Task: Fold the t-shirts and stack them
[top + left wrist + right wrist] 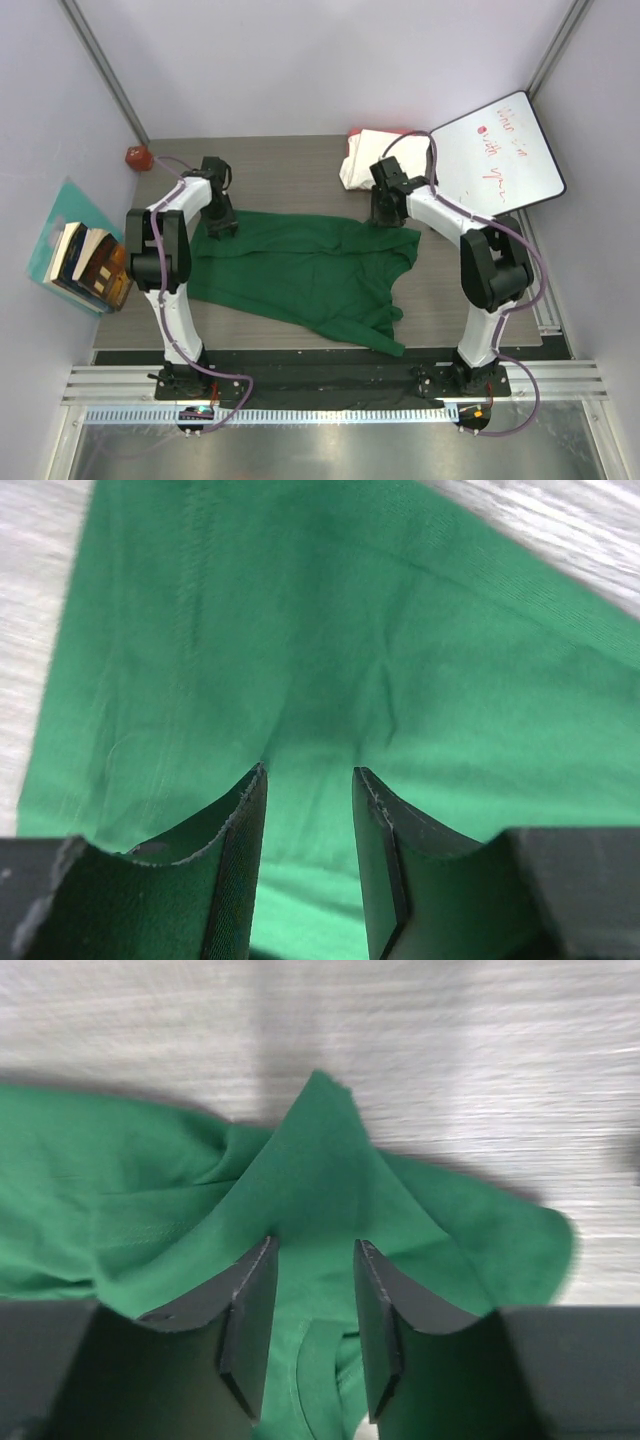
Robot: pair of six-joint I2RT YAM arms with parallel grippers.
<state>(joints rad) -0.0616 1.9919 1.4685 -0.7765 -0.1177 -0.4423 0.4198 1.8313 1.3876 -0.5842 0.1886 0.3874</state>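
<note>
Now | green t-shirt [300, 265] spread left of whiteboard [497, 155] | left gripper [310, 770], right gripper [315, 1243] half-parted on its edge, hold unclear to me | I pinch both corners evenly, lift together.

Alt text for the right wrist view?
A rumpled green t-shirt lies on a pale wood-grain table, one corner rising to a point. The right pincer sits over it, dark fingers apart.

Spread shirt [300, 270] mid table [290, 165], folded bundle [362, 160] behind-R, whiteboard [497, 155] R of it, books [90, 265] far L.
</note>
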